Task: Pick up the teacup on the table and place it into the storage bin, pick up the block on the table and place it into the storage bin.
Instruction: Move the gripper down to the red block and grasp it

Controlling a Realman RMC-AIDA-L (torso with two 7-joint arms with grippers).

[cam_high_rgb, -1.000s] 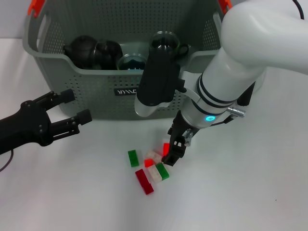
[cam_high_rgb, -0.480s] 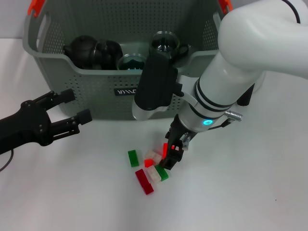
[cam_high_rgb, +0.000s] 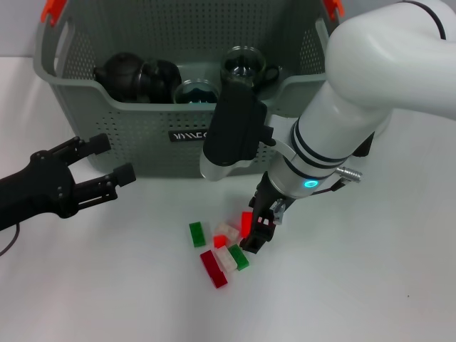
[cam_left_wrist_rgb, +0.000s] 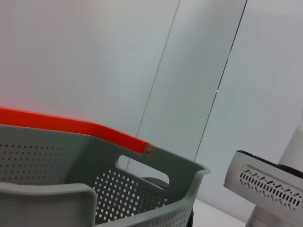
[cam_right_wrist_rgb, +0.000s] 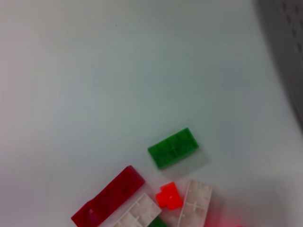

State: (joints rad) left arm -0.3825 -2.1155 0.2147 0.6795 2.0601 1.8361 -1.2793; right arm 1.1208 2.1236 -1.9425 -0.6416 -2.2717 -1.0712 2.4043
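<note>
- The right tool (cam_high_rgb: 258, 229) was down at the pile of blocks on the white counter (cam_high_rgb: 370, 285), in front of the storage bin (cam_high_rgb: 142, 139).
- Its fingers were open at a red block (cam_high_rgb: 246, 222), just above a green block (cam_high_rgb: 240, 258).
- A dark red block (cam_high_rgb: 213, 268), white blocks (cam_high_rgb: 226, 231) and another green block (cam_high_rgb: 197, 234) lay close by.
- Dark teacups (cam_high_rgb: 246, 65) sat inside the bin.
- The left tool (cam_high_rgb: 107, 158) hung beside the bin, its fingers apart, holding nothing.

Bright, even overhead light falls on a white table (cam_high_rgb: 370, 299), with soft shadows beneath the right arm (cam_high_rgb: 335, 142). In the right wrist view the blocks (cam_right_wrist_rgb: 173, 149) look slightly soft, perhaps from motion.
</note>
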